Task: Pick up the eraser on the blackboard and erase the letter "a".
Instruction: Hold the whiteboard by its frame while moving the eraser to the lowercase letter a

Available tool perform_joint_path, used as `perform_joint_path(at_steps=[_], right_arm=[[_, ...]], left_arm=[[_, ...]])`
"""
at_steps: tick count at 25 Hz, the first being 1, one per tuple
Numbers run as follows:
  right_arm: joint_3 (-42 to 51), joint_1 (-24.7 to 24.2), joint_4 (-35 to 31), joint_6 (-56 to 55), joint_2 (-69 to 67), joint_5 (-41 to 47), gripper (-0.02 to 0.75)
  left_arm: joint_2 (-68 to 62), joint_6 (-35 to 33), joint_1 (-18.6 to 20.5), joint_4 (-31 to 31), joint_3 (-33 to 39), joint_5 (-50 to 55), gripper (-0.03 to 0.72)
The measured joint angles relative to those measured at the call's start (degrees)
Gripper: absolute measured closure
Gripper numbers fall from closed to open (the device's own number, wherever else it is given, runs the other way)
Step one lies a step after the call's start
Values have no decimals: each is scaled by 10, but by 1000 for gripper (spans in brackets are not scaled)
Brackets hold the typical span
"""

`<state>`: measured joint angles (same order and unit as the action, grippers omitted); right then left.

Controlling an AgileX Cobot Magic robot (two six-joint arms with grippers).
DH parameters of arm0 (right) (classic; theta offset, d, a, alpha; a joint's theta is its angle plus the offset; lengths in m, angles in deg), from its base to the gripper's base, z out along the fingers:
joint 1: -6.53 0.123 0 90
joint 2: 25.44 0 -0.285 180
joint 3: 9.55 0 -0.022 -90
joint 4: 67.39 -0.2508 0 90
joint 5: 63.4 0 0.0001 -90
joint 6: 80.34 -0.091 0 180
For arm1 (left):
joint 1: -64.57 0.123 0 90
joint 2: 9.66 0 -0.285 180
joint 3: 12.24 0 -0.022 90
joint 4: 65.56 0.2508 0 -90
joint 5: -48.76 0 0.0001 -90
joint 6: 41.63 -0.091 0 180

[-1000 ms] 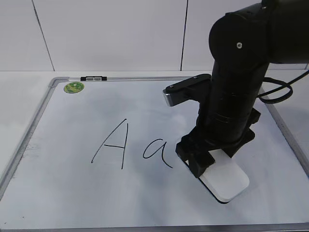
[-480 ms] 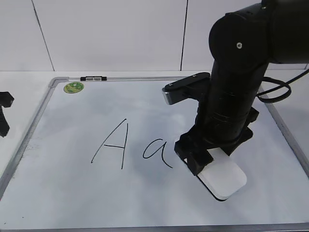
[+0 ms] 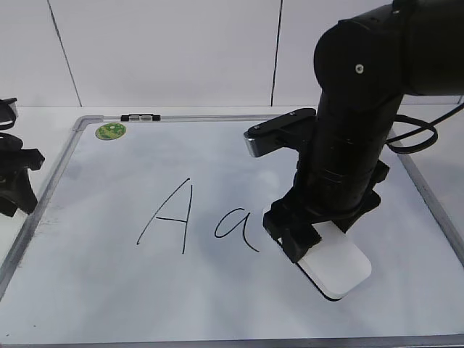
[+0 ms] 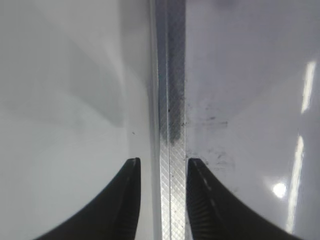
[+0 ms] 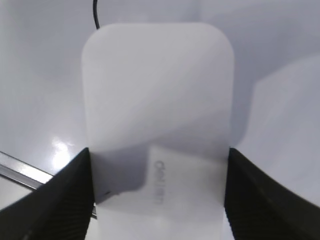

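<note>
The white eraser (image 3: 339,271) is held between the fingers of my right gripper (image 3: 303,245), just right of the small letter "a" (image 3: 235,226) on the whiteboard (image 3: 101,275). I cannot tell whether the eraser touches the board. In the right wrist view the gripper (image 5: 157,156) is shut on the eraser (image 5: 157,95), and a black stroke (image 5: 95,12) shows at the top. My left gripper (image 3: 16,181) is at the board's left side. In the left wrist view it (image 4: 161,162) is open, its fingers either side of the board's metal frame (image 4: 170,100).
A taller capital "A" (image 3: 170,214) is written left of the "a". A green round sticker (image 3: 111,131) and a black clip (image 3: 140,117) are at the board's top left. The board lies on a white table (image 4: 60,100) before a white wall.
My left gripper has come into view at the left and moved toward the board's left frame. The right gripper and eraser have shifted slightly left toward the "a".
</note>
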<state>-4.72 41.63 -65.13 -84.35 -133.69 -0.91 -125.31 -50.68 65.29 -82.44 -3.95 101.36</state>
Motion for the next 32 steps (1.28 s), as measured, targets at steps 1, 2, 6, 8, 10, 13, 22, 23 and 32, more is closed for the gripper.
perform_joint_path(at_steps=[1,2,6,8,10,13,22,23,32], right_arm=[[0,0,0,0,0,0,200],[0,0,0,0,0,0,200],[0,0,2,0,0,0,200],[0,0,4,1,0,0,200],[0,0,4,1,0,0,200],[0,0,4,1,0,0,200],[0,0,7,2,0,0,200],[0,0,7,2,0,0,200],[-59,0,10,2,-34,21,200]], left_arm=[[-5,0,0,0,0,0,454],[-9,0,0,0,0,0,454],[-17,0,0,0,0,-3,454],[-17,0,0,0,0,-7,454],[-19,0,0,0,0,-11,456],[-33,-1,0,0,-1,-13,461],[-35,-1,0,-6,-3,-12,566],[-35,-1,0,-6,-3,-12,566],[-35,-1,0,-12,-5,-8,670]])
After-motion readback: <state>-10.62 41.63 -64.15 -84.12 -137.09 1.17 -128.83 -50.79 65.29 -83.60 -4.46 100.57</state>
